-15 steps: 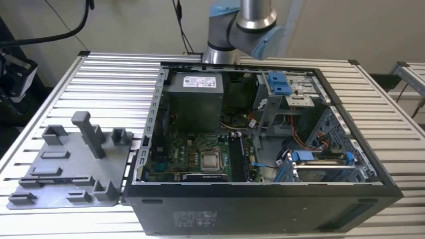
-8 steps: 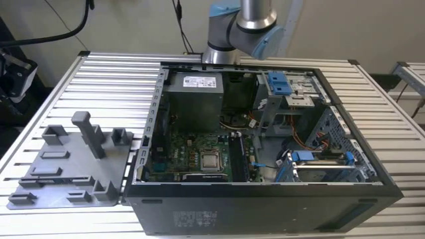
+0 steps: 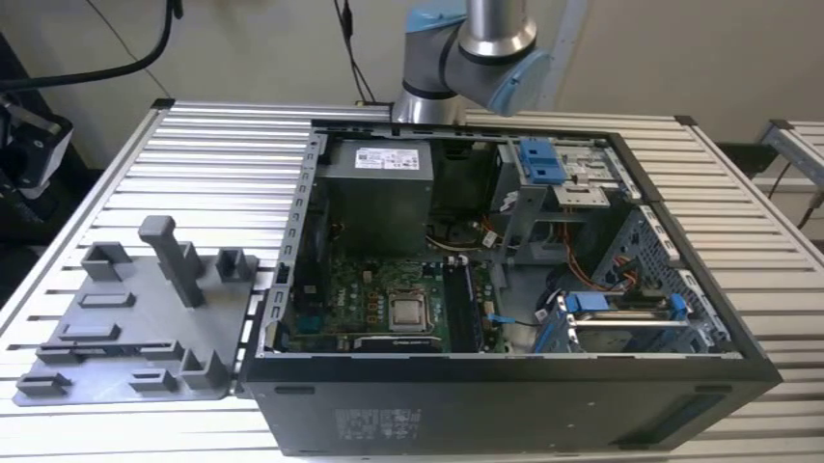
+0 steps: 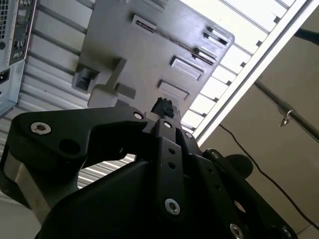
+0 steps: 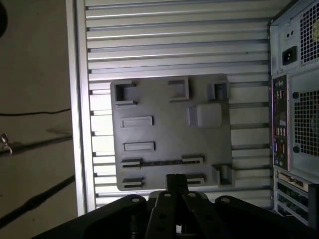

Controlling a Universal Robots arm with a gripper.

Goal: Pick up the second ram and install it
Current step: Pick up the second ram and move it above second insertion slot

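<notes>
Nothing done yet: claw (image 5: 174,180) closed and empty over grey tray (image 5: 164,134) by bench (image 5: 174,40) edge, 2nd ram stick (image 5: 162,162) apparently unpicked there.

Robotics lab or test cell, not a home or office.

- Robot arm (image 3: 474,53), silver tube w/ grey-blue joints, rises at far edge of counter (image 3: 193,145).
- Counter = ribbed aluminium-profile deck, bare metal.
- Desktop PC tower (image 3: 515,410) lies on its side on the deck, side panel off. Motherboard (image 3: 373,299), PSU (image 3: 373,183) and blue drive brackets (image 3: 546,159) exposed.
- Grey fixture plate (image 3: 129,333) w/ raised slots & posts sits just beside the tower, on the exterior view's left.
- Black bolted pincer (image 5: 175,181) in first wrist view.
- Plain beige wall (image 3: 258,48) behind, w/ loose black cables (image 3: 129,63) hanging.
- Bare floor (image 5: 35,74) past the counter edge.
- Second ribbed counter (image 3: 792,154) at the exterior view's right.
</notes>
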